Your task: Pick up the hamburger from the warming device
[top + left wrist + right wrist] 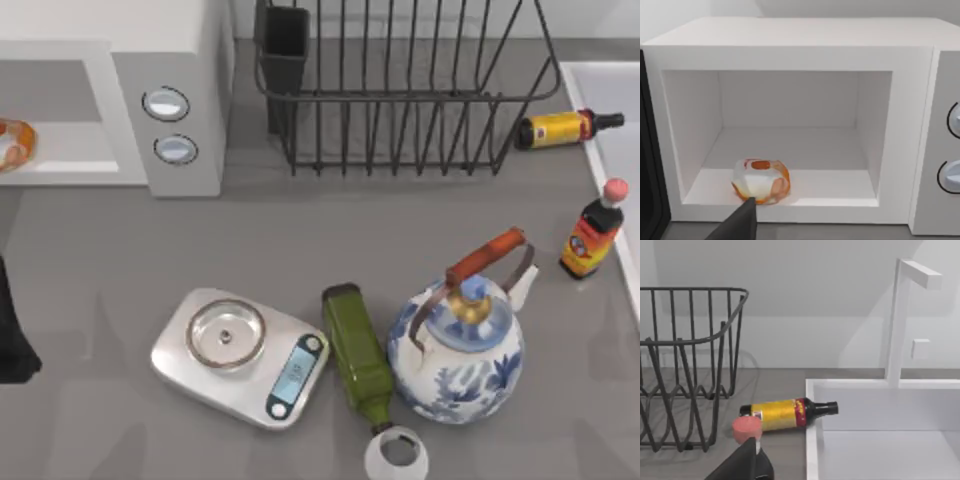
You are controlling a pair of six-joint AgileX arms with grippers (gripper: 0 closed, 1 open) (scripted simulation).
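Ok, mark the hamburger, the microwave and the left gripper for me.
hamburger [761, 181]: left wrist view, middle of bun.
microwave [790, 32]: left wrist view, top panel.
left gripper [742, 221]: left wrist view, dark finger below bun.

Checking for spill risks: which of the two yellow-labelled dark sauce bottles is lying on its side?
The yellow-labelled dark bottle with the black cap, beside the black wire dish rack, lies flat. The red-capped yellow-labelled bottle nearer the blue-and-white kettle stands upright.

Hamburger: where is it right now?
The hamburger sits on the floor of the microwave cavity near its front edge, at the table's far left in the top view.
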